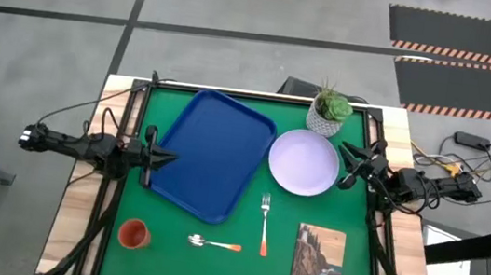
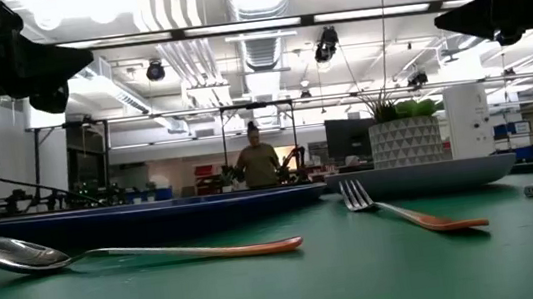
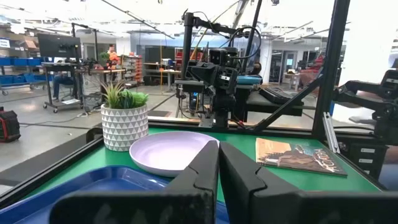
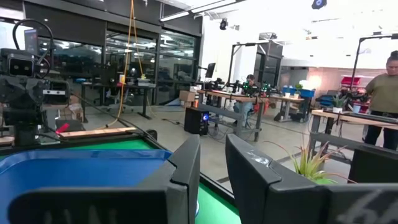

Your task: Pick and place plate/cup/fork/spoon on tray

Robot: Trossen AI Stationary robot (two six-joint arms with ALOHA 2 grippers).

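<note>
Blue rectangular plastic tray [image 1: 209, 153] lies bare; left gripper [image 1: 171, 157] clenched, right gripper [image 1: 348, 163] slightly parted, neither grasping; the round lavender-white plate [image 1: 303, 162] probably needs lifting first.

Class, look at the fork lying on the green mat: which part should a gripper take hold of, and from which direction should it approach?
Grip the fork from straight above, probably at the orange handle. It lies flat on the green mat, tines toward the plate, so only a top-down pinch across its narrow width fits. The mat around it is open, with the book off to one side.
</note>
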